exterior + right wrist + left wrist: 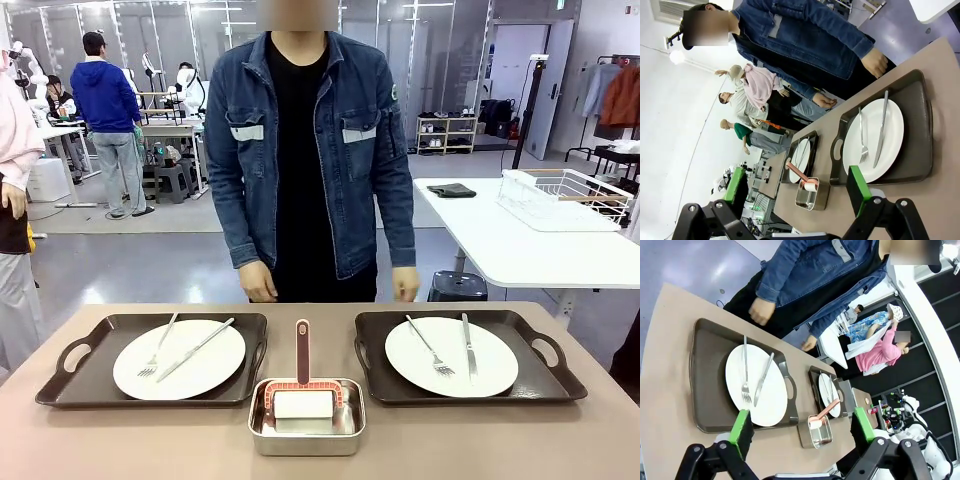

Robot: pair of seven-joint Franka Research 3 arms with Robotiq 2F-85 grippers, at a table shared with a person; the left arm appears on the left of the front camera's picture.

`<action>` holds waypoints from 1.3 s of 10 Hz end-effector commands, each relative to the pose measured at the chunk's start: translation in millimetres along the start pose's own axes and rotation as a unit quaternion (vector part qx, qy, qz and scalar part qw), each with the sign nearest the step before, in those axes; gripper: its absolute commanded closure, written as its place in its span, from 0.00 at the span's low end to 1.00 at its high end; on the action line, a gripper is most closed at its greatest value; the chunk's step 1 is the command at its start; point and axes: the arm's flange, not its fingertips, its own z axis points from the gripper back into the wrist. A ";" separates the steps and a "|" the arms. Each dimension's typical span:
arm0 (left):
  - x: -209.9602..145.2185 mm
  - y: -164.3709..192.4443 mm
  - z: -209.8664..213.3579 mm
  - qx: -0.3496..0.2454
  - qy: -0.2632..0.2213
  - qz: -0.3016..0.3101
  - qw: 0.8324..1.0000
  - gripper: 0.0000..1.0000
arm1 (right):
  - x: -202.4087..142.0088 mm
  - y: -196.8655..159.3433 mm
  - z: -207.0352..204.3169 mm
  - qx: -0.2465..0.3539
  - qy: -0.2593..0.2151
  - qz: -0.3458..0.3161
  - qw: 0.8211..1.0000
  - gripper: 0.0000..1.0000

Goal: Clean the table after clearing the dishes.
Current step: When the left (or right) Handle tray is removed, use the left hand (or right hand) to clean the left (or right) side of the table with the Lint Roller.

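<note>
The table (480, 440) is cut off just below the steel pan (306, 441).

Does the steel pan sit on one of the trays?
No, the pan stands on the table between the left tray and the right tray.

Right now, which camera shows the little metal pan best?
The front view: the pan sits close and level, its white block and red handle clear. Both wrist views show it small and tilted.
</note>
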 end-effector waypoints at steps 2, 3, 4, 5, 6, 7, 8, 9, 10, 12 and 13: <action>3.1 1.2 3.1 -0.008 -0.001 -0.005 1.000 0.00 | 0.4 2.1 -1.4 0.005 0.002 0.005 1.000 0.00; 3.1 1.2 3.1 -0.008 -0.001 -0.005 1.000 0.00 | 0.4 2.1 -1.4 0.005 0.002 0.005 1.000 0.00; 3.1 1.2 3.1 -0.008 -0.001 -0.005 1.000 0.00 | 0.4 2.1 -1.4 0.005 0.002 0.005 1.000 0.00; 3.1 1.2 3.1 -0.008 -0.001 -0.005 1.000 0.00 | 0.4 2.1 -1.4 0.005 0.002 0.005 1.000 0.00; 3.1 1.2 3.1 -0.008 -0.001 -0.005 1.000 0.00 | 0.4 2.1 -1.4 0.005 0.002 0.005 1.000 0.00; 3.1 1.2 3.1 -0.008 -0.001 -0.005 1.000 0.00 | 0.4 2.1 -1.4 0.005 0.002 0.005 1.000 0.00; 3.1 1.2 3.1 -0.008 -0.001 -0.005 1.000 0.00 | 0.4 2.1 -1.4 0.005 0.002 0.005 1.000 0.00; 3.1 1.2 3.1 -0.008 -0.001 -0.005 1.000 0.00 | 0.4 2.1 -1.4 0.005 0.002 0.005 1.000 0.00; 3.1 1.2 3.1 -0.008 -0.001 -0.005 1.000 0.00 | 0.4 2.1 -1.4 0.005 0.002 0.005 1.000 0.00; 3.1 1.2 3.1 -0.008 -0.001 -0.005 1.000 0.00 | 0.4 2.1 -1.4 0.005 0.002 0.005 1.000 0.00; 3.1 1.2 3.1 -0.008 -0.001 -0.005 1.000 0.00 | 0.4 2.1 -1.4 0.005 0.002 0.005 1.000 0.00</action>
